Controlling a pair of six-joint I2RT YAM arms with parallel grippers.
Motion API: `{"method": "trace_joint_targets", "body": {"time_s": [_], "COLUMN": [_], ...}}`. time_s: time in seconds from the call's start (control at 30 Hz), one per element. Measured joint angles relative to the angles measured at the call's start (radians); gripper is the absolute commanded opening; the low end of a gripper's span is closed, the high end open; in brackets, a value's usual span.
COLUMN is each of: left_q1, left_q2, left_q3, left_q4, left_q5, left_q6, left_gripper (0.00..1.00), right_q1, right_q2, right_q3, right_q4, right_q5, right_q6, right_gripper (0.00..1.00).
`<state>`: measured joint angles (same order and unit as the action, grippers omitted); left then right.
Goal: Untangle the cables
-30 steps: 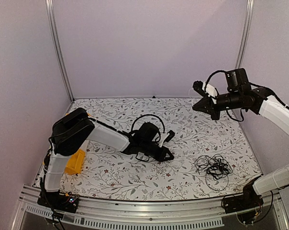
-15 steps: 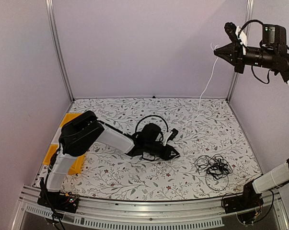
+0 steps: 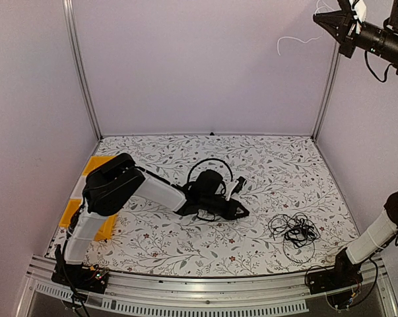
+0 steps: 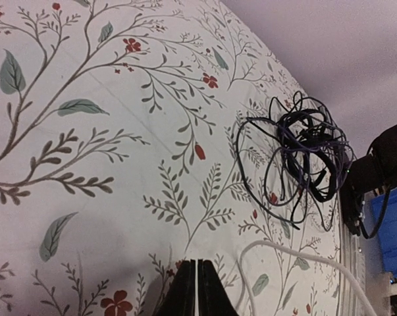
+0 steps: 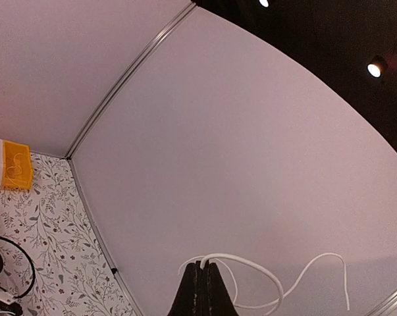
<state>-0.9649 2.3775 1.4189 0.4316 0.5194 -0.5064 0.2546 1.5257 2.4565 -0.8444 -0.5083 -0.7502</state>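
Top external view: on the floral worktop (image 3: 152,244) the left gripper (image 4: 197,268) sits low, fingers pressed together. The right gripper (image 3: 319,18), raised high, pinches a dangling white cable (image 3: 294,41). The tangled black cables (image 3: 293,229) lie front right, apart from both.

Floral-print table (image 3: 159,249) with tangled cables (image 3: 293,230), yellow object (image 3: 70,212)

glossy black cables (image 4: 303,158), matt floral table cover (image 3: 152,246), perhaps cloth

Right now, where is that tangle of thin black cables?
In the top view, the cables lie on the table at its near right side, apart from the left end effector to their left.
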Motion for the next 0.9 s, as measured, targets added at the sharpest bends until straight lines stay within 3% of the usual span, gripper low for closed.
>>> {"method": "trace_joint_targets", "body": {"time_s": [0.17, 0.4, 0.73, 0.9], "left_q1": [-0.003, -0.014, -0.026, -0.065], "left_q2": [0.001, -0.064, -0.361, -0.462], "left_q3": [0.005, 0.0, -0.146, -0.153], "left_q4": [-0.012, -0.125, -0.183, -0.179], "left_q5": [-0.021, -0.125, -0.349, -0.486], "left_q6": [0.01, 0.028, 0.053, 0.135], "left_gripper": [0.16, 0.42, 0.46, 0.49], "right_q1": [0.0, 0.0, -0.001, -0.001], "right_q2": [-0.015, -0.09, -0.188, -0.21], "right_q3": [-0.014, -0.373, -1.009, -1.142], "right_q4": [0.016, 0.018, 0.106, 0.202], "right_q5": [0.008, -0.031, -0.137, -0.227], "right_q6": [-0.011, -0.016, 0.032, 0.119], "right_gripper": [0.0, 0.0, 0.0, 0.0]}}
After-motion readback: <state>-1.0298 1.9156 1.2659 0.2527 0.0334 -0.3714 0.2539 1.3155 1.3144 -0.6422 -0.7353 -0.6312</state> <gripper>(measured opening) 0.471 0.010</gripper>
